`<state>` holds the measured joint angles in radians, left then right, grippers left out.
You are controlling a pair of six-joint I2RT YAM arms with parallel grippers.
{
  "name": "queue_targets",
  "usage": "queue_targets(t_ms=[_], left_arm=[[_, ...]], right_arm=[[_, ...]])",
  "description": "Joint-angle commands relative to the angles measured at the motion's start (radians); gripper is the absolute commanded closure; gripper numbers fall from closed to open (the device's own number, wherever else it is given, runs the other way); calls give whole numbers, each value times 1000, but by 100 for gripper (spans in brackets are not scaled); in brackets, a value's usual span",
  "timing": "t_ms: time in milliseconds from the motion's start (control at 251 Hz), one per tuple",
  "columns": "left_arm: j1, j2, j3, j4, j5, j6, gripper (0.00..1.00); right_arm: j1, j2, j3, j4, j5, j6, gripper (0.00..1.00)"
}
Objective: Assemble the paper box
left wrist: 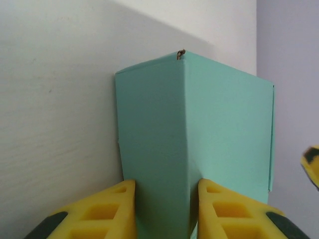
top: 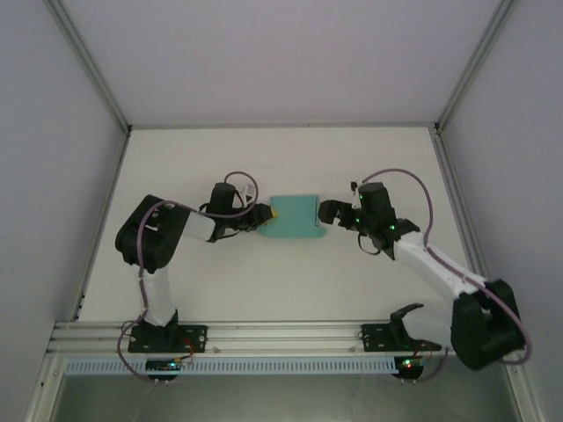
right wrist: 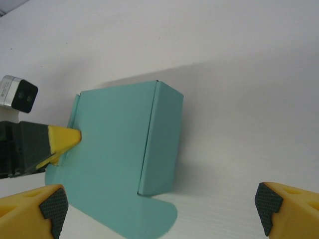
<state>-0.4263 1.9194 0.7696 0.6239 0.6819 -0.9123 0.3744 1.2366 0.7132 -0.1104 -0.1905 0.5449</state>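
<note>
The teal paper box [top: 296,217] lies flat in the middle of the white table, folded into a low rectangular shape. My left gripper [top: 268,214] is at its left end. In the left wrist view the yellow fingers [left wrist: 112,209] press both faces of the box's narrow side wall [left wrist: 159,149], so that gripper [left wrist: 167,211] is shut on it. My right gripper [top: 327,213] stands wide open just off the box's right end. In the right wrist view the gripper [right wrist: 159,211] holds nothing, and the box [right wrist: 119,134] lies ahead with a rounded flap [right wrist: 154,219] flat on the table.
Pale enclosure walls [top: 53,176] close in the table [top: 220,281] on the left, right and back. An aluminium rail [top: 281,334] with both arm bases runs along the near edge. The left gripper's yellow fingertip [right wrist: 64,139] rests against the box's left end.
</note>
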Motion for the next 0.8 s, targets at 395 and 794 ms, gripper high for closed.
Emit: queue_targets(t_ms=[395, 794], left_arm=[[67, 143, -109, 199, 97, -119, 78], [66, 101, -35, 170, 135, -81, 66]], right_arm=[[-38, 569, 322, 104, -481, 151, 12], [-23, 537, 291, 259, -565, 270, 53]])
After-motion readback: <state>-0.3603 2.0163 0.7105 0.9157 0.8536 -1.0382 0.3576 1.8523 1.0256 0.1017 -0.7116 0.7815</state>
